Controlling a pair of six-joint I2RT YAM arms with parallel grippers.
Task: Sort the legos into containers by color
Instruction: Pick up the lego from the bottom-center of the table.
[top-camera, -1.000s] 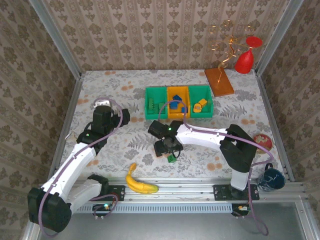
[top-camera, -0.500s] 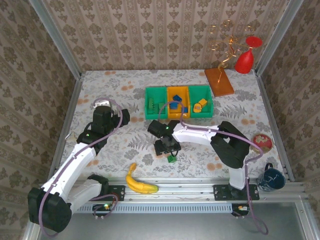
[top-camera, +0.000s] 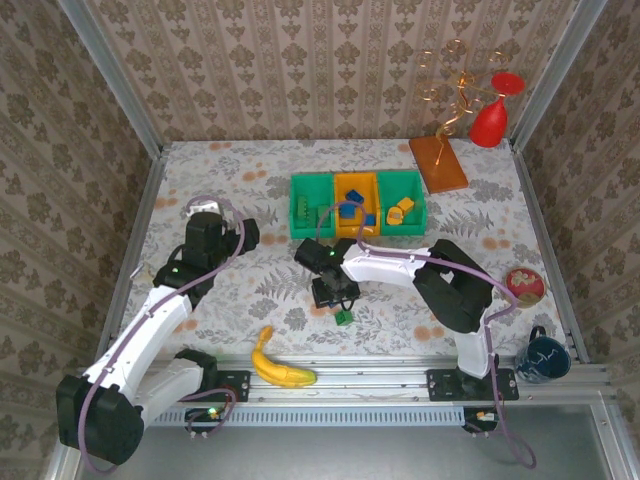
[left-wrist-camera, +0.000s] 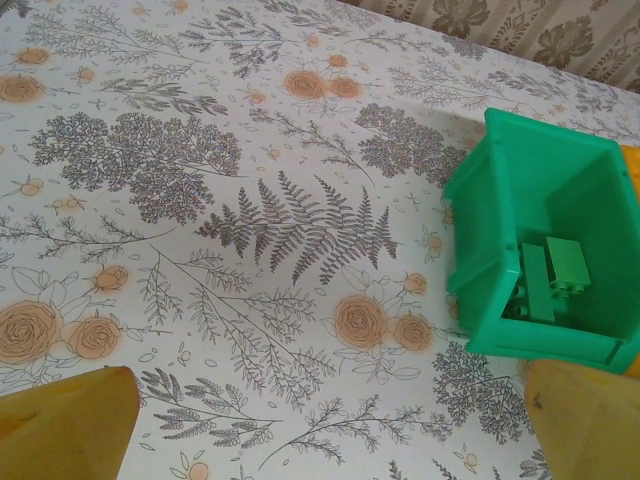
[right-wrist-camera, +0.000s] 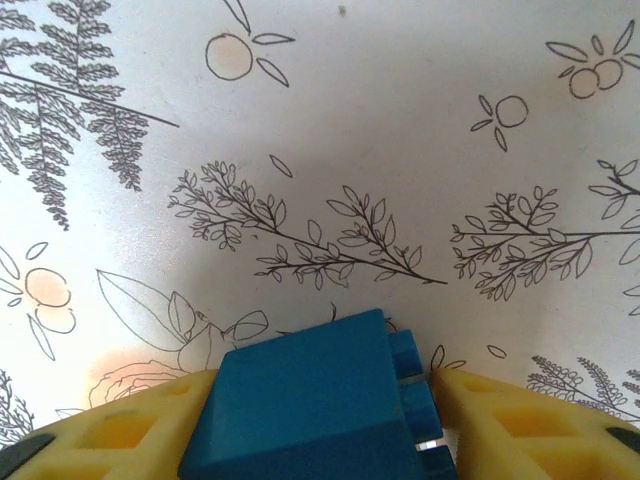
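Note:
My right gripper (right-wrist-camera: 320, 425) is shut on a blue lego (right-wrist-camera: 310, 410), its yellow fingers (right-wrist-camera: 120, 430) pressed to both sides, low over the tablecloth. From above, this gripper (top-camera: 335, 292) is in front of the containers, with a green lego (top-camera: 344, 317) on the table just nearer. The left green bin (top-camera: 297, 205) holds green legos (left-wrist-camera: 550, 280), the orange bin (top-camera: 355, 183) holds blue ones, and the right green bin (top-camera: 418, 195) holds orange pieces. My left gripper (left-wrist-camera: 330, 420) hangs open and empty left of the green bin (left-wrist-camera: 500, 210).
A yellow banana (top-camera: 275, 365) lies near the front rail. A brown-orange board (top-camera: 438, 162) with a wire stand and a red glass (top-camera: 490, 120) sits at the back right. A red dish (top-camera: 525, 283) and a dark mug (top-camera: 545, 358) are at the right edge.
My right gripper has closed on the blue lego, and the right arm's elbow has swung left. The left arm has not moved.

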